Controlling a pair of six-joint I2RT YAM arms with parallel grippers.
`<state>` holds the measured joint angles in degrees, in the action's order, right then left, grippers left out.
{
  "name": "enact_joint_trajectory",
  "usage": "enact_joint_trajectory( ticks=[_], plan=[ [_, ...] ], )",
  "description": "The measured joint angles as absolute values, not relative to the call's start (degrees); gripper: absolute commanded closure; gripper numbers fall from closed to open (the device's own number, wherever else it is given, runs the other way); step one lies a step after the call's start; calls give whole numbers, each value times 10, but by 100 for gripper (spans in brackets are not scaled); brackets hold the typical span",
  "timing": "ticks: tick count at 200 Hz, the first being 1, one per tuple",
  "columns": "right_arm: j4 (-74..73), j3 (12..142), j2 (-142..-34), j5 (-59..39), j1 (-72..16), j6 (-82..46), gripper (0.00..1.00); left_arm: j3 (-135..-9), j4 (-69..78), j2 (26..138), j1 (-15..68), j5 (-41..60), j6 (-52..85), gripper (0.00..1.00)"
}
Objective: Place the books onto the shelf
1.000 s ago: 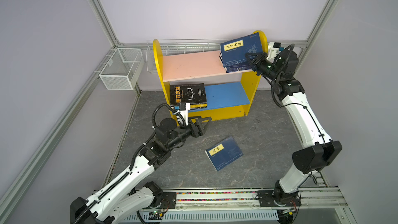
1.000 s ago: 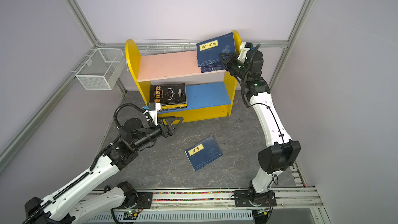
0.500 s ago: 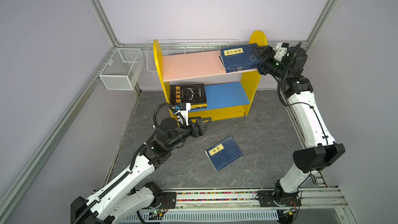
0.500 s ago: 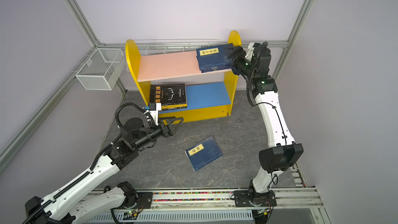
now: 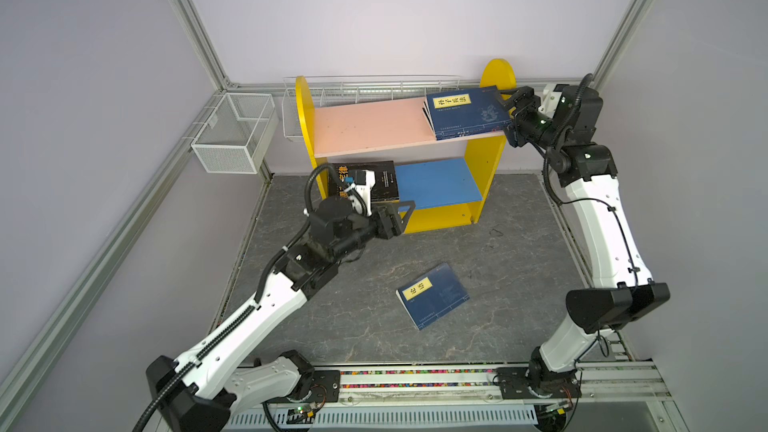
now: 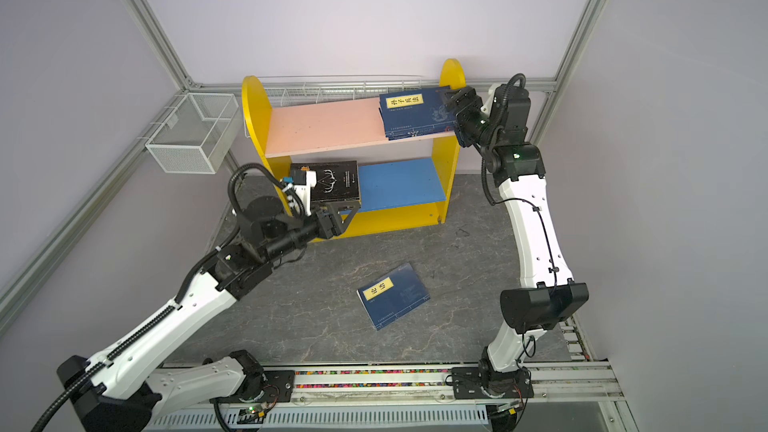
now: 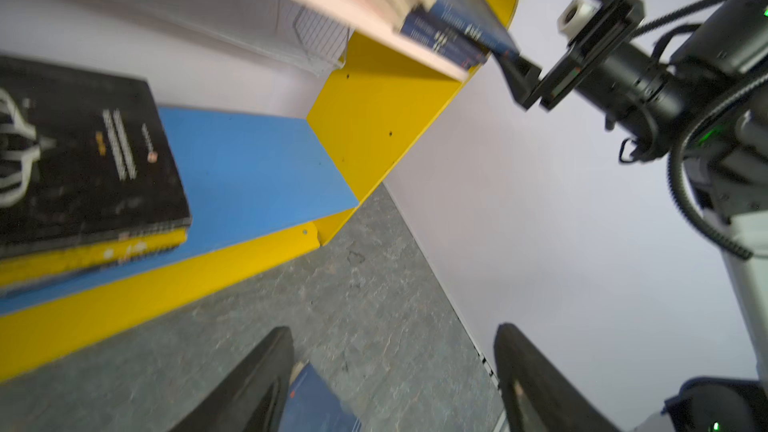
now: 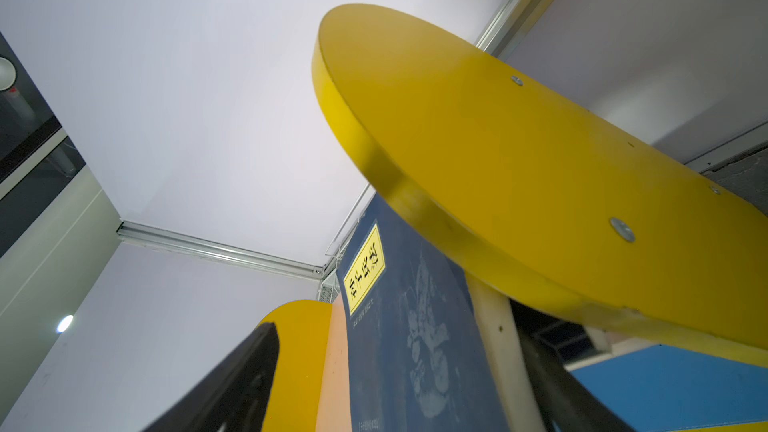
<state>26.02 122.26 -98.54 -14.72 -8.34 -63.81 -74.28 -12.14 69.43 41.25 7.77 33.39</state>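
A navy book with a yellow title label (image 5: 467,112) now lies flat on top of a small stack at the right end of the shelf (image 5: 484,168), on its pink upper board (image 5: 374,130). A second ago it was tipped up, pinched in the right gripper (image 5: 508,116). That gripper has since let go: its jaws stand wide apart, with the book's outer edge between them, and I see nothing gripped. I judge this book placed, so the right arm only needs to back away without dragging the cover.

On the blue lower board (image 5: 436,182), a black book (image 5: 384,182) tops another low stack at the left end.

One more navy book (image 5: 433,296) lies flat on the grey floor (image 5: 519,251), in the open, well apart from the shelf. I take it as the next one to fetch.

The left gripper (image 5: 401,218) hovers just in front of the lower board, jaws spread and empty, a little higher than a second ago.
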Motion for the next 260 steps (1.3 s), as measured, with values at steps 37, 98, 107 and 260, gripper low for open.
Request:
enact_joint_trajectory(
  ticks=[37, 98, 107, 260],
  plan=[
    [261, 1222, -985, -144, -83, -634, 14, -1089, -224, 895, 413, 98, 286, 28],
    [250, 1217, -985, -146, -83, -630, 15, -1356, -437, 1084, 438, 25, 132, 24],
    [247, 1216, -985, -147, -83, -630, 15, -1370, -454, 1095, 442, 8, 108, 24],
    [233, 1211, -985, -169, -76, -610, 15, -1473, -431, 1198, 445, -83, -33, 27]
  ],
)
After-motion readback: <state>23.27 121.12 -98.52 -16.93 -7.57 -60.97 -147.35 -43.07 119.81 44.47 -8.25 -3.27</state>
